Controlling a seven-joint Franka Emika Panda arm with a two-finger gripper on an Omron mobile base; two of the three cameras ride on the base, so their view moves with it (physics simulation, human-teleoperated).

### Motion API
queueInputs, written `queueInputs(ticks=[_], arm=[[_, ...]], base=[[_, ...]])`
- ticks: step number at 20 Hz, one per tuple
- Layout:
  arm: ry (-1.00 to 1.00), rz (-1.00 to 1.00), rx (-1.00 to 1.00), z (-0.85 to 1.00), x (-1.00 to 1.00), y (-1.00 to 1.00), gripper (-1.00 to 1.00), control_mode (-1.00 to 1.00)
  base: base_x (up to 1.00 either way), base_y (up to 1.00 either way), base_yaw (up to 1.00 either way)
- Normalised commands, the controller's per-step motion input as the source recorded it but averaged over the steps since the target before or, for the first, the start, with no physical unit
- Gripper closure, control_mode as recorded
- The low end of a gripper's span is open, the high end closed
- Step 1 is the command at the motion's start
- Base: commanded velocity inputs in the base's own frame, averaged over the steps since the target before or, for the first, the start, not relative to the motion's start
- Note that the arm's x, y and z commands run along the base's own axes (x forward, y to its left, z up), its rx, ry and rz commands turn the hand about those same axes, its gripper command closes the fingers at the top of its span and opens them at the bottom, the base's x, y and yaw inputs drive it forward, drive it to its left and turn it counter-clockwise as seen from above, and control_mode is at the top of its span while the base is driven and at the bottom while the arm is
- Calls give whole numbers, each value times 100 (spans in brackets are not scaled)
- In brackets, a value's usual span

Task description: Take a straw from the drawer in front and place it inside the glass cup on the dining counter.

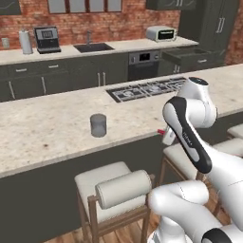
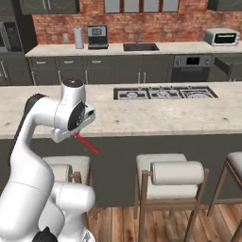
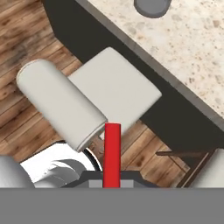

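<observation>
My tool [image 3: 112, 183] is clamped shut on the straw [image 3: 112, 151], which runs straight out from between the tips in the hand view. In the right base view the straw [image 2: 87, 143] pokes down and away from the hand, out over the stools and short of the tabletop's near edge. The left base view gives just a red stub [image 1: 161, 132] beside the wrist.

Handling, my guess: the straw is very light, thin, stiff and smooth, so it could swivel or slip in a pinch grip if bumped. The hold looks to be near one end, leaving most of the length free. That's good for dropping it into a cup, but the long free end will swing with any wrist roll.

The glass cup [image 1: 98, 125] stands upright on the dining counter [image 1: 57, 128], just back from the near edge and left of the arm, with the cooktop [image 1: 147, 89] further back. In the hand view the cup [image 3: 152, 6] sits at the top edge. It's small and looks light, so it's likely easy to tip if the straw hits the rim sideways.

A stool [image 3: 87, 98] sits below the tool. The drawer [image 1: 192, 57] hangs open at the far brick-backed counter.
</observation>
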Motion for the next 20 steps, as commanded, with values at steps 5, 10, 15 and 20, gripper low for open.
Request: queueInputs(ticks=[5, 10, 15, 20], arm=[[0, 0, 0, 0, 0, 0, 100, 100], [0, 0, 0, 0, 0, 0, 100, 100], [0, 13, 5, 3, 22, -3, 100, -100], [-2, 29, 22, 49, 9, -6, 100, -100]], base=[[68, -8, 25], [66, -18, 37], [40, -7, 23], [0, 0, 0]])
